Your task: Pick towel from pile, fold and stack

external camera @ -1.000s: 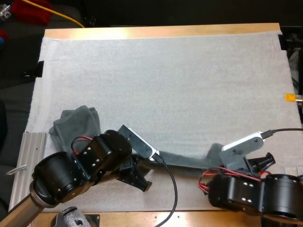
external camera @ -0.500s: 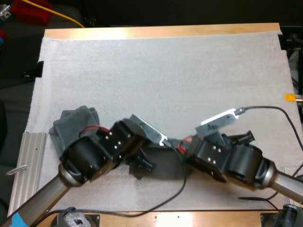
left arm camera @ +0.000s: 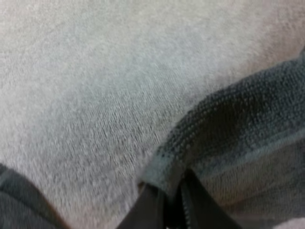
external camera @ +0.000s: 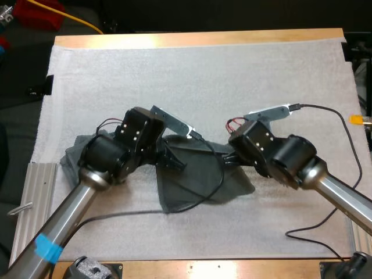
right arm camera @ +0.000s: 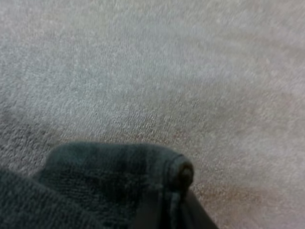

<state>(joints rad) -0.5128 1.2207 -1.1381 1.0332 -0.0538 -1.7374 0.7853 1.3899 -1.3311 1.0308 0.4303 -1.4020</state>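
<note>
A dark grey-green towel [external camera: 197,180] hangs spread above the white mat [external camera: 203,81] between my two arms. My left gripper [external camera: 174,159] is shut on its left upper corner; in the left wrist view the fingers [left arm camera: 155,205] pinch the towel's hemmed edge [left arm camera: 228,133] well above the mat. My right gripper [external camera: 228,157] is shut on the right upper corner, and in the right wrist view the towel's folded-over corner [right arm camera: 119,171] sits between its near fingers [right arm camera: 190,214]. A second, crumpled towel [external camera: 74,156] lies at the mat's left side, partly hidden behind my left arm.
A metal rail [external camera: 32,197] lies along the mat's left front edge. Bare mat stretches from the towel to the wooden far edge [external camera: 197,38]. A loose cable [external camera: 331,203] trails over the mat at the front right.
Both grippers moved from near the table's front edge toward the middle, carrying the towel's edge with them. The towel, first a taut strip between them, now hangs spread wider over the mat.
</note>
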